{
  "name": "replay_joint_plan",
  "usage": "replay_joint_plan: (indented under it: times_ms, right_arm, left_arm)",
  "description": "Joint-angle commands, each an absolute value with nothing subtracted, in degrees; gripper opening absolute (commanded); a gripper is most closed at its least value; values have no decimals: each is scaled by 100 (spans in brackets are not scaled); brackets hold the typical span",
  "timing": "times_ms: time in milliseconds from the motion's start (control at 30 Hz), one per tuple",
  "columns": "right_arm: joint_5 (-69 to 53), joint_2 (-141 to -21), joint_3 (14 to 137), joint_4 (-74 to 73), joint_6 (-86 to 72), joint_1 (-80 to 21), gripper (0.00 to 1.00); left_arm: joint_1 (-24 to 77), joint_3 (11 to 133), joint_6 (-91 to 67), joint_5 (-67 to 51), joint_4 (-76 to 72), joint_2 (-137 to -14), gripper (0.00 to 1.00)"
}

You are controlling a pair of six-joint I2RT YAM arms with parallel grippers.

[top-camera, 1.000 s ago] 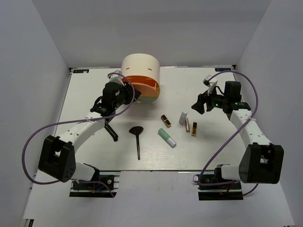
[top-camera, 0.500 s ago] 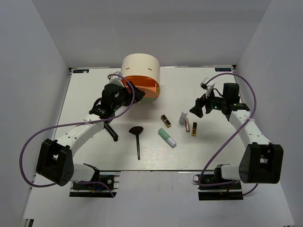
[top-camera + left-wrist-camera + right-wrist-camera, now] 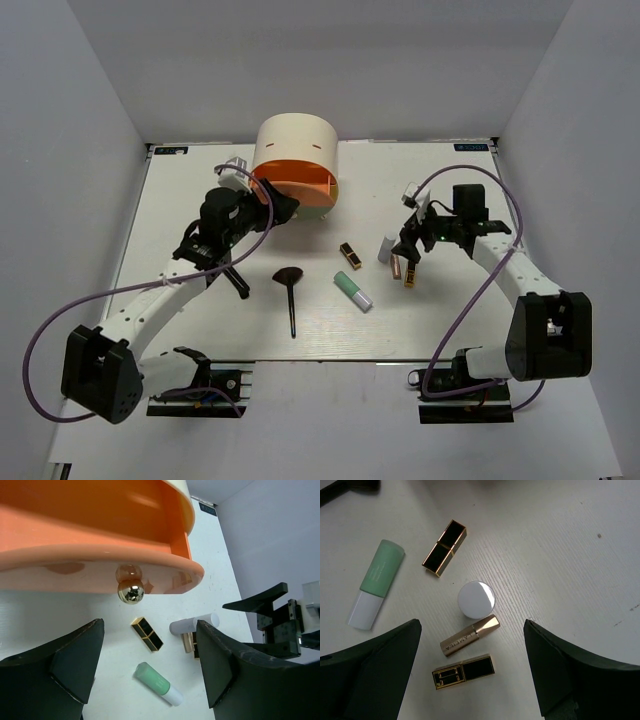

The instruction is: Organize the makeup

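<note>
The round cream box (image 3: pixel 295 148) stands at the far middle of the bench (image 3: pixel 180 200), and every place below is given from it. Its orange drawer (image 3: pixel 312 186) is seen open on the near side, with a gold knob (image 3: pixel 130 591) on its front. The left claw (image 3: pixel 149 624) is held just in front of that drawer, at the box's near left, its fingers spread wide with nothing pinched between them. The thin black stick brush (image 3: pixel 236 281) is found nearer than the box and to its left, and the black fan brush (image 3: pixel 288 275) almost straight in front of it. To the near right of the box lies a black-and-gold lipstick (image 3: pixel 349 255), with the mint-green white-capped tube (image 3: pixel 352 291) nearer still. Farther right a small cluster is formed (all close together; whether any touch cannot be told): the small white bottle (image 3: pixel 476 599), the rose-gold tube (image 3: pixel 469 635) just beside it, and the second lipstick (image 3: pixel 463 671). The right claw (image 3: pixel 472 624) is held above this cluster, well to the right of the box, its fingers spread wide and nothing gripped.
</note>
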State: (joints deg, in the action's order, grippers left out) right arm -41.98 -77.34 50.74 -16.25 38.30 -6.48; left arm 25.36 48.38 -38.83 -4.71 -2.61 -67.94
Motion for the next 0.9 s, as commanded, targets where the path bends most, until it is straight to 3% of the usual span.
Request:
replay_joint_plan:
  times_ms: [0,333,700,867]
  right_arm:
    - [-4342,-7831,5036,-1670,4420,-729,89]
    - [-4166,-8323,5273,-1520,4807,-861,89]
    - [-3701,-8938,6222,-2687,5651,-1239,88]
    - [-3261,-9535,7232,-3698,6090,-1397,86]
  left_arm:
    - [2566,4755,-3814,-519,-44,-6443,84]
    - [2566,4360,-3902,-308,650,-5476,84]
    - [2566,4219,-3920,-123,1125,-4896,84]
    - [2566,4254,-3894,-141,1230,-4860,84]
